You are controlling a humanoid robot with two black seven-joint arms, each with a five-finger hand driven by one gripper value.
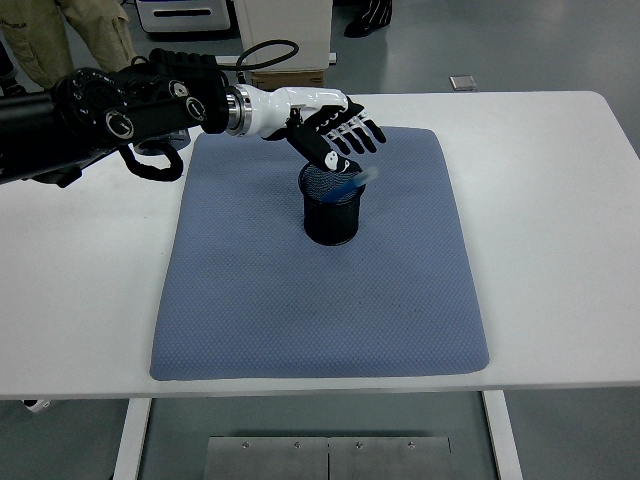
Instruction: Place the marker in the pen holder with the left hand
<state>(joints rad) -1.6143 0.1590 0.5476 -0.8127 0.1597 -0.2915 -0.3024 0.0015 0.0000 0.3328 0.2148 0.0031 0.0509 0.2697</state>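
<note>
Marker (350,182) in the pen holder (332,212)
I see my left hand (335,135) just above w/ fingers spread, gripping nothing; marker tip leans on the rim; holder's on the blue mat (318,290).

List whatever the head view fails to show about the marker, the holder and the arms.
- Marker: motion-blurred at the rim, lower end hidden by the pen holder mesh; whether it has settled is unclear.
- Holder's inside bottom: hidden by its wall.
- Left hand: palm faces down, unseen.
- Right arm: outside the frame.

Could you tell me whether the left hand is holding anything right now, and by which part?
Nothing: the left hand is open above the holder, the marker inside.
</note>
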